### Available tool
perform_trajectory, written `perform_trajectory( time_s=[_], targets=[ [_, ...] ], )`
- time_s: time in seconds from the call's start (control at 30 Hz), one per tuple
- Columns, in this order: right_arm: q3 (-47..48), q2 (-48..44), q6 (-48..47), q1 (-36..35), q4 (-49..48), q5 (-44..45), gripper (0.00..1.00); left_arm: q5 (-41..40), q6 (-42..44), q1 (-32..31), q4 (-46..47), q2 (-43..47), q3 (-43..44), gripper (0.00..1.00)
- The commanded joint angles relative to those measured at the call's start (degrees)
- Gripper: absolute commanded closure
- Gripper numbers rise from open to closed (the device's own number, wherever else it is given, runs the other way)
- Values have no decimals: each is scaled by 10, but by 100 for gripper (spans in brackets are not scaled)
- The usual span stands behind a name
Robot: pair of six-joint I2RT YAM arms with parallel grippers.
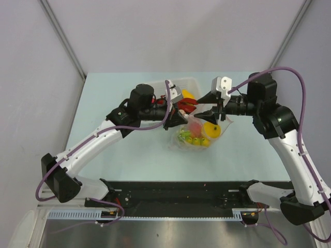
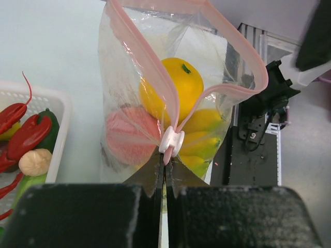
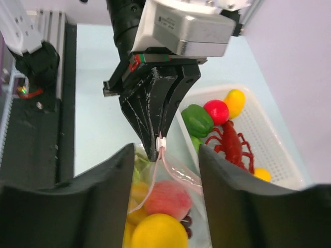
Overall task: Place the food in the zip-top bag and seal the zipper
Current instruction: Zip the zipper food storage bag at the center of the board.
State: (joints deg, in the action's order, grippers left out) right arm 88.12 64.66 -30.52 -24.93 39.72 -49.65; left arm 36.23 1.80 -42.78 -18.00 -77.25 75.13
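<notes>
The clear zip-top bag (image 2: 129,77) hangs with its mouth open. Inside are an orange (image 2: 173,85), a pink peach (image 2: 132,137) and yellow-green pieces (image 2: 201,139) of the food. Its pink zipper (image 2: 150,67) loops round the mouth to a white slider (image 2: 171,140). My left gripper (image 2: 166,165) is shut on the zipper's end just behind that slider. My right gripper (image 3: 166,170) is open over the bag's far side, with one finger (image 3: 103,196) on each side of the mouth and nothing held. From above, the bag (image 1: 199,132) lies between the left gripper (image 1: 182,109) and the right gripper (image 1: 220,111).
The white basket (image 3: 274,129) stands just behind the bag. It holds a red lobster (image 3: 232,142), a green pepper (image 3: 196,120), a red ball (image 3: 215,111) and a yellow fruit (image 3: 235,101). The black rail (image 1: 176,194) runs along the near edge.
</notes>
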Motion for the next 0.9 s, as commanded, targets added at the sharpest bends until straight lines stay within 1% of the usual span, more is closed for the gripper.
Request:
perform_trajectory(
  time_s=[0.0, 0.07, 0.1, 0.37, 0.67, 0.7, 0.77, 0.8, 0.87],
  targets=[
    [9, 20, -88, -18, 30, 1, 54, 3, 43, -7, 16, 18, 16, 100],
    [1, 24, -95, -21, 36, -7, 58, 9, 49, -7, 17, 17, 17, 100],
    [-1, 27, -103, -25, 39, -11, 58, 11, 56, -7, 17, 15, 18, 100],
    [-8, 54, -110, -46, 33, -8, 55, 7, 70, -12, 26, 19, 10, 100],
    [-15, 76, -132, -55, 67, 10, 58, 6, 75, -13, 49, 32, -4, 100],
    [-15, 76, -133, -55, 66, 12, 59, 6, 75, -13, 57, 34, -10, 100],
    [-15, 77, -133, -55, 65, 17, 66, 4, 75, -13, 60, 39, -16, 100],
    [-15, 76, -134, -55, 66, 19, 73, 2, 76, -13, 60, 42, -18, 100],
    [-15, 74, -133, -55, 65, 22, 80, -1, 76, -13, 61, 47, -24, 100]
  ],
)
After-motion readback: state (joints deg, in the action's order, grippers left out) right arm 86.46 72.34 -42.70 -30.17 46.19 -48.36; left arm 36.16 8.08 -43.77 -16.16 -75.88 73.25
